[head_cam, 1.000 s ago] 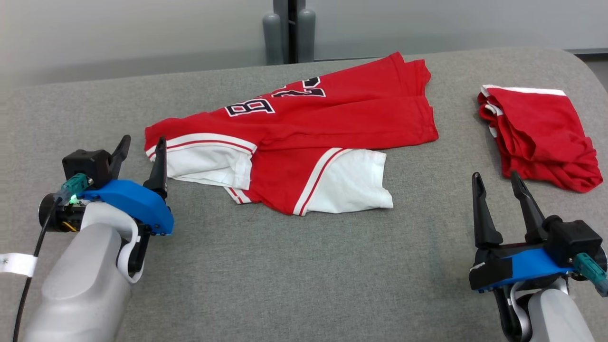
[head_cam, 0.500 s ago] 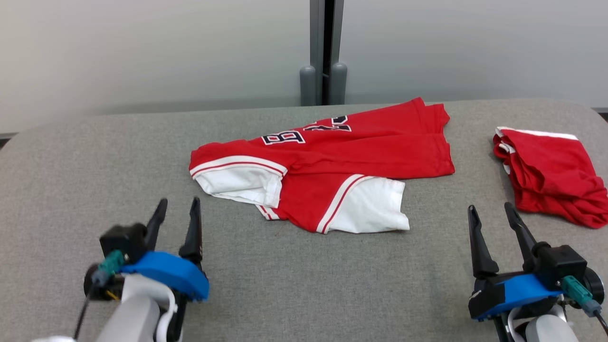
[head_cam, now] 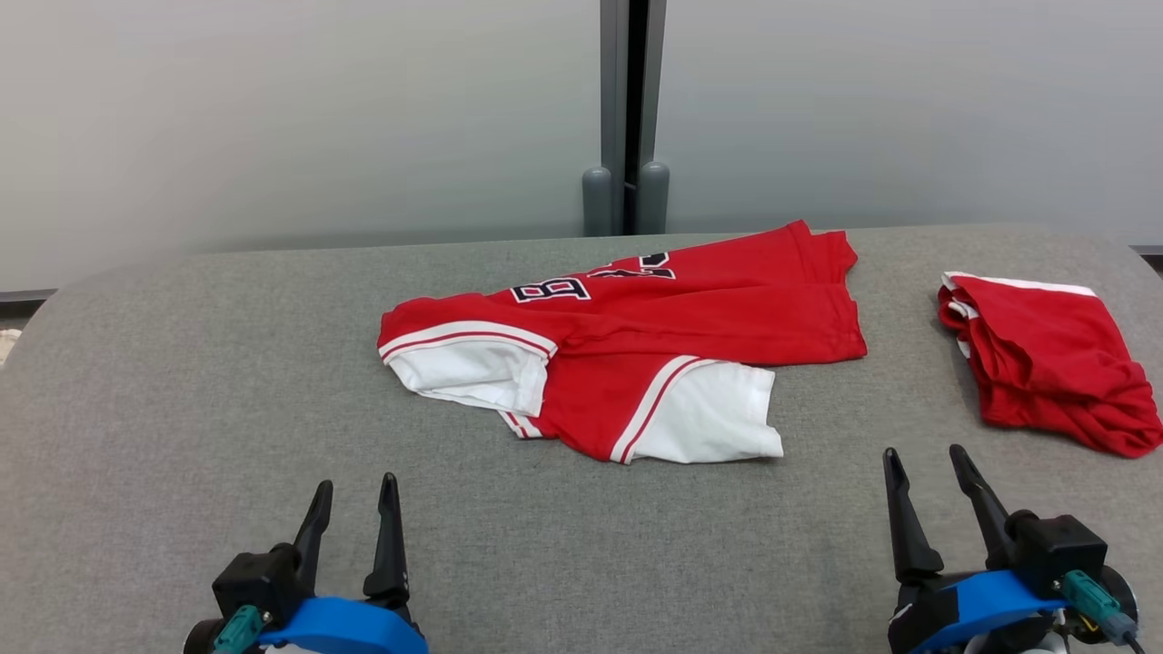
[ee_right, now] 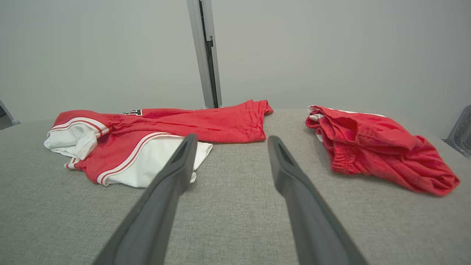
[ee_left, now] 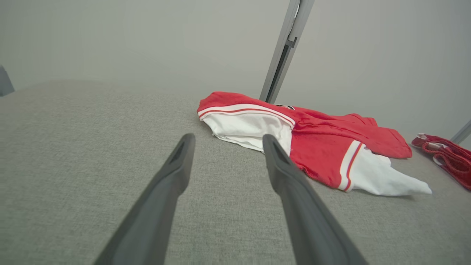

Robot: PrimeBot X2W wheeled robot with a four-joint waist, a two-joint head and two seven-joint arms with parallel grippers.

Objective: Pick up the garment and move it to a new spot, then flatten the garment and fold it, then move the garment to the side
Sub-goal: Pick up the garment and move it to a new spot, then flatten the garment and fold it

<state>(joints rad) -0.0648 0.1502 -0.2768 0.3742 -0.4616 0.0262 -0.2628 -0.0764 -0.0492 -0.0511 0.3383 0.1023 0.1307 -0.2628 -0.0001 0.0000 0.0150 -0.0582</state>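
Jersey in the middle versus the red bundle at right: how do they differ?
The jersey lies spread out; the red bundle is bunched up. The jersey shows white sleeves and black lettering; the red bundle only a thin white edge. Both are red and rest on the grey surface.

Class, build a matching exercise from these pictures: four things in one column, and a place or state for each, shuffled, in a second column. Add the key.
Things
1. jersey
2. red bundle
3. left gripper
4. grey post

Places or states
A. open, low at the robot's left
B. upright behind the table
C. lying mid-table, with white sleeves
D. bunched, at the robot's right

Pairs: 1-C, 2-D, 3-A, 4-B
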